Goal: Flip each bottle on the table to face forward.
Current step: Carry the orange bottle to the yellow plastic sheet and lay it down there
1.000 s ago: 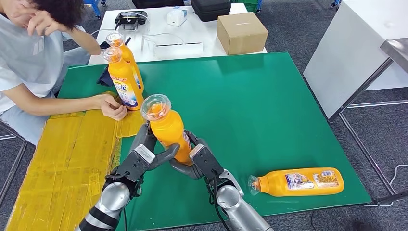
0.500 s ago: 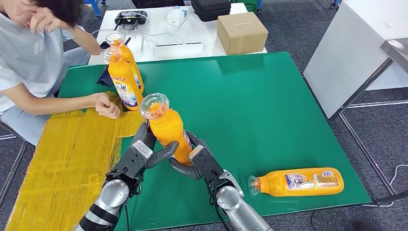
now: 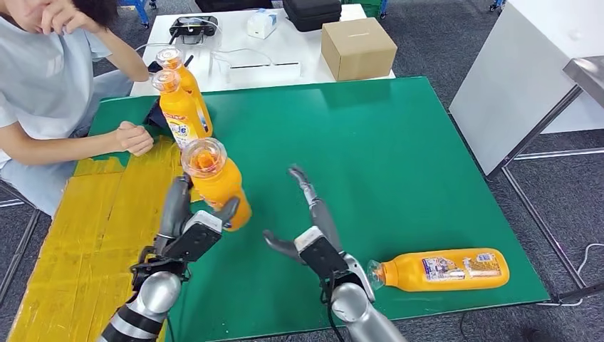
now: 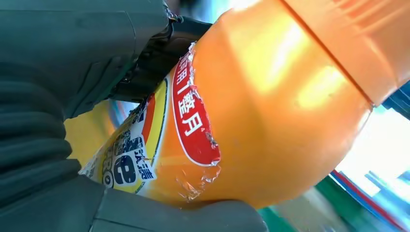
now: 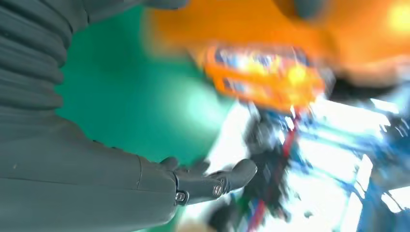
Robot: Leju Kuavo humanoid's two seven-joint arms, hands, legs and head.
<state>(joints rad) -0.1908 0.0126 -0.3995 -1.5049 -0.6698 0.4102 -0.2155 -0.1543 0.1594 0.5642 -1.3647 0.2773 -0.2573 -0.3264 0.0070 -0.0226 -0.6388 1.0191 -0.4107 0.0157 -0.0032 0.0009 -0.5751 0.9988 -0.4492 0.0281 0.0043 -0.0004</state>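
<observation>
Orange bottle in hand: an orange bottle [image 3: 214, 182] is held upright in the left robot hand [image 3: 186, 226], above the green bench [image 3: 399, 142] near its yellow taped strip [image 3: 100, 235]; its cap points up and slightly toward the camera.
Left robot hand: it is clamped around the lower body of the bottle; in the left wrist view the thumb and fingers [image 4: 159, 53] are pressed against the label [image 4: 193, 116], which is torn at its edge.
Right robot hand: the right robot hand [image 3: 311, 221] is seen with fingers spread apart and nothing in it, just beside the held bottle but not touching it.
Lying bottle: a second bottle [image 3: 441, 268] is left on its side near the front edge of the bench, its long axis running across the bench, cap end pointing toward the right arm.
Key relation: the lying bottle is placed to the right of the right robot hand and close to that wrist, well apart from the left robot hand; the right arm is judged the nearer one for it.
Standing bottles: two upright bottles [image 3: 179, 107] are set at the far left of the bench.
Person: a person's fist [image 3: 134, 137] is rested on the bench beside them.
Judged step: the held bottle is probably to be set down next to those standing.
</observation>
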